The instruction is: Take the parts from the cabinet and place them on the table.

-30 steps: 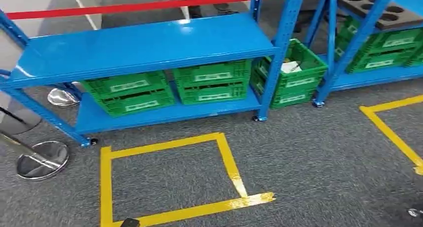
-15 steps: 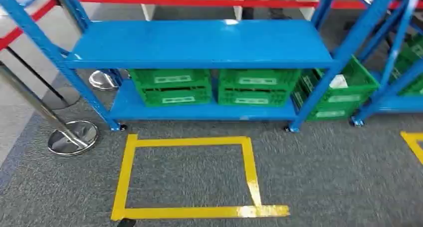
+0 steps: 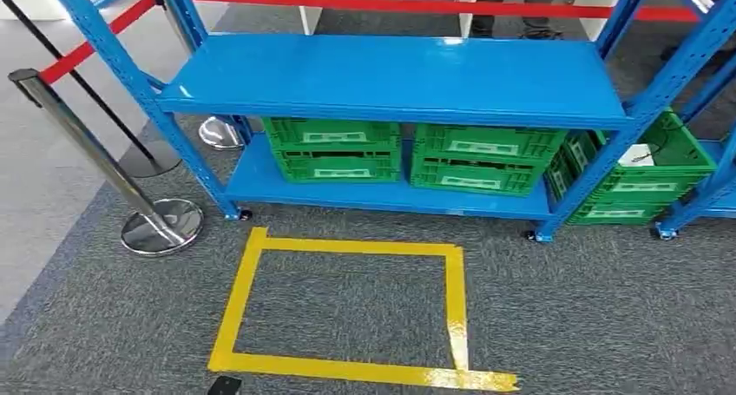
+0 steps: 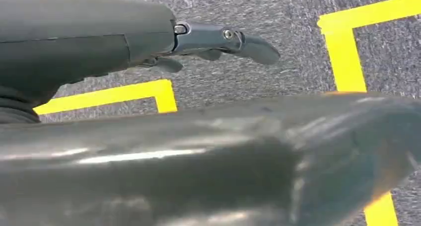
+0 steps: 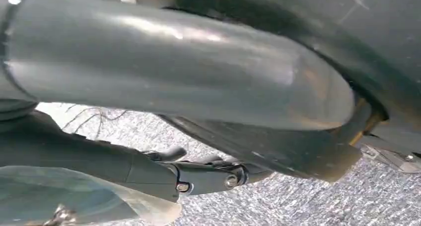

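Note:
A blue metal rack [image 3: 399, 74] stands ahead of me with a bare top shelf. Two stacks of green crates [image 3: 334, 148] [image 3: 486, 156] sit on its lower shelf. My left hand [image 4: 218, 39] hangs over the grey carpet, its fingers stretched out and nothing in them. My right hand [image 5: 198, 179] also hangs low and holds a clear plastic bag [image 5: 74, 196] with a small metal part inside; how the fingers close on it is hidden.
A yellow taped square [image 3: 456, 299] marks the carpet in front of the rack. Another green crate [image 3: 647, 182] with a white item stands right of the rack. A chrome stanchion [image 3: 161, 226] with red rope stands at the left. A person's legs [image 3: 521, 0] are behind the rack.
The whole picture has shifted: the camera has turned, so the rack and taped square now lie more squarely ahead and the stanchion shows at the left. Nothing in the scene itself moved.

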Action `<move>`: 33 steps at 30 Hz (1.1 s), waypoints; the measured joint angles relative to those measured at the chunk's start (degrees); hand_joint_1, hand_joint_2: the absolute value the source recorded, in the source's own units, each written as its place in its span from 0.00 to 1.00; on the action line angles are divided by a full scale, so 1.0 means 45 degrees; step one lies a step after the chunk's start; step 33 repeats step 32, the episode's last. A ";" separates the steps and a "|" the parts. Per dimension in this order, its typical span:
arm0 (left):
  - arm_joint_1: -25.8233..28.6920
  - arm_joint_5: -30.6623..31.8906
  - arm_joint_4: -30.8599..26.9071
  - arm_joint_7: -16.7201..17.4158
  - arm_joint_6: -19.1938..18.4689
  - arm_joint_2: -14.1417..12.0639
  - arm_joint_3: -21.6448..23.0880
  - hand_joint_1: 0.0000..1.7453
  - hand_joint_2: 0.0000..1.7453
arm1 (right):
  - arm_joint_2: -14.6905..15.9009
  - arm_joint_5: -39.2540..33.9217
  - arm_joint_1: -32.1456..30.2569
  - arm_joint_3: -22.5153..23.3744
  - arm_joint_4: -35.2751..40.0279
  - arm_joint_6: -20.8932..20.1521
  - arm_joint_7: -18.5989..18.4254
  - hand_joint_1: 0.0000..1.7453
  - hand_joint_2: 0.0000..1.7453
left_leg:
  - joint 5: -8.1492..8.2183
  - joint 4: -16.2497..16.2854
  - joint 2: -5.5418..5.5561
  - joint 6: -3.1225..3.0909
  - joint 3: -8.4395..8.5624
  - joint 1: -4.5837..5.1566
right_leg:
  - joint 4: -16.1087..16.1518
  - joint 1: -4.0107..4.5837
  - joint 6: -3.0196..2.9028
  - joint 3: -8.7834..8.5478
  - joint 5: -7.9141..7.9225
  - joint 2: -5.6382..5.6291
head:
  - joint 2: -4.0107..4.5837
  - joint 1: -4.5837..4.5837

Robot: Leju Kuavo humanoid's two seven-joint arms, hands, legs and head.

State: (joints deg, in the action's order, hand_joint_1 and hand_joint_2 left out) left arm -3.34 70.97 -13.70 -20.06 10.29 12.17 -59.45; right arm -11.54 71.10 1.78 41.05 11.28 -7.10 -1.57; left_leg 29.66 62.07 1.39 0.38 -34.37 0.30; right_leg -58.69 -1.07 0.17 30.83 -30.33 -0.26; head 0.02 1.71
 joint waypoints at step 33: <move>-0.0013 0.0019 0.0000 0.0039 0.0000 0.0015 -0.0019 0.00 0.00 | 0.0005 0.0087 -0.0043 0.0010 -0.0005 0.0034 0.0272 0.00 0.00 | 0.1037 0.1325 -0.0181 0.0103 -0.0156 -0.0095 | 0.0001 -0.0005 -0.0045 0.0016 -0.0034 0.0149 | 0.0000 0.0009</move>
